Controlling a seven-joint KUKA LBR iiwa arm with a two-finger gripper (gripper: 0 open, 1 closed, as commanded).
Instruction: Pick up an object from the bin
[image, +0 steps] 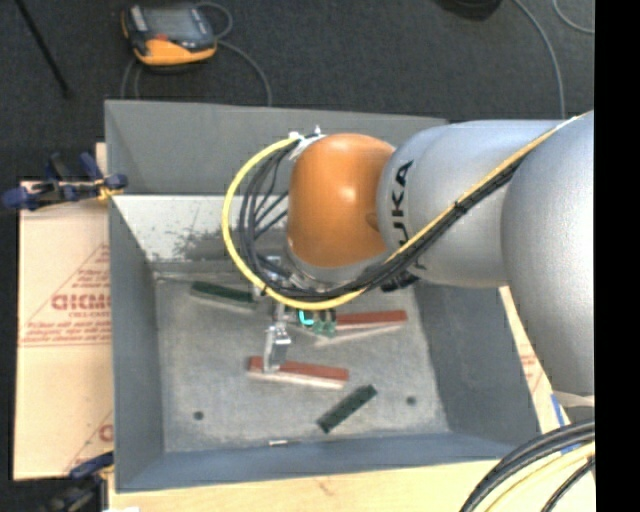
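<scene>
From my seat, the bin (130, 350) floor reads like a clock. Farthest left, at about 10 o'clock, a dark green strip (224, 293) lies flat near the back wall, partly under the yellow cable (232, 230) looped off the wrist. Next, just below centre, the tool (277, 352) hangs over the left end of a red strip (305, 374) that lies nearly level toward 6 o'clock; I cannot tell whether the tool is released or clenched, nor whether it touches that strip. At about 5 o'clock a second green strip (347, 408) lies tilted, near the red one but apart from it. At 3 o'clock a reddish-brown strip (372, 320) lies beside the tool's right. The orange cover (335, 210) and the arm hide the bin's 12 to 2 o'clock side from me.
</scene>
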